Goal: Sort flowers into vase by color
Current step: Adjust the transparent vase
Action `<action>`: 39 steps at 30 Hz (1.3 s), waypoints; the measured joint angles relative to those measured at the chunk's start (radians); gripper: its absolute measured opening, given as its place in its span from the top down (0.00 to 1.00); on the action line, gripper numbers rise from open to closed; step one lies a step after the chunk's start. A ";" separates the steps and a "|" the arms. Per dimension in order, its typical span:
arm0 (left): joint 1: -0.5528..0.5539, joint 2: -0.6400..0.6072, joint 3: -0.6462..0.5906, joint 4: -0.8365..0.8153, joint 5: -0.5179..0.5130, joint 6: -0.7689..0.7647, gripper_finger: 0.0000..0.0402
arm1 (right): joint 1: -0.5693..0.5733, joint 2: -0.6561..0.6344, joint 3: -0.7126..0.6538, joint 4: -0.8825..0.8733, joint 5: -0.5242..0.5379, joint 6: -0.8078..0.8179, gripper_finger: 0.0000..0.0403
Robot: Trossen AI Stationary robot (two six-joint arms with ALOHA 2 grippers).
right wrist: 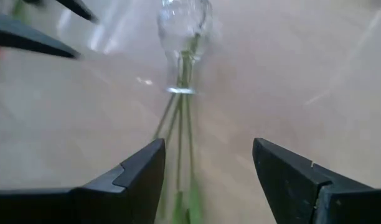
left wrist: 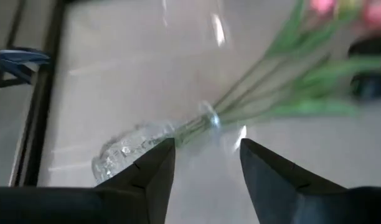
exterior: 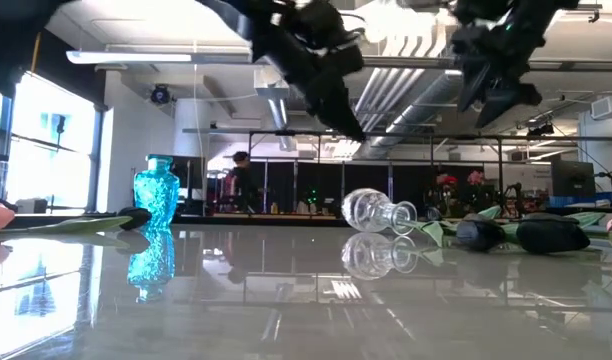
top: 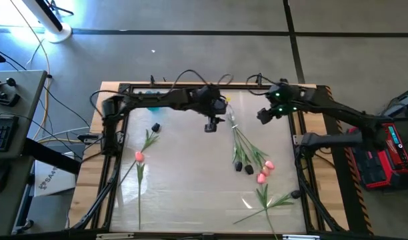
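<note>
High view: far left, loose flowers (top: 140, 159) lie flat on the surface (top: 191, 193), one pink head, one dark head, well apart from everything else. Blue vase (exterior: 155, 192) stands upright at the back left. Left end effector (top: 211, 125) hangs above the tipped clear vase (exterior: 379, 211), fingers parted, holding nothing; its wrist view looks down on the vase neck. The clear vase lies on its side with a bunch (top: 249, 155) of stems in its mouth, pink and dark heads mixed, fanned out on the surface. Right end effector (top: 264, 116) hovers just beside, partly open, empty. Two last flowers lie front right. Risks: round glass likely rolls or slips if pinched off-centre; righting it by the neck could spill the stems; both arms are near, so they may collide over the vase; colours are mixed in one vase, so the sort is still wrong.
</note>
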 joint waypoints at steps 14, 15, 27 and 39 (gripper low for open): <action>-0.018 0.292 0.400 -0.277 -0.101 0.442 0.43 | 0.056 -0.195 0.000 -0.029 -0.001 0.174 0.42; -0.021 0.307 0.413 -0.283 -0.111 0.472 0.43 | 0.061 -0.198 0.000 -0.029 -0.001 0.176 0.42; -0.041 0.410 0.469 -0.292 -0.155 0.753 0.46 | 0.106 -0.201 -0.001 -0.058 0.022 0.179 0.42; -0.049 0.479 0.468 -0.167 -0.200 0.843 0.48 | 0.106 -0.197 -0.001 -0.079 -0.023 0.201 0.42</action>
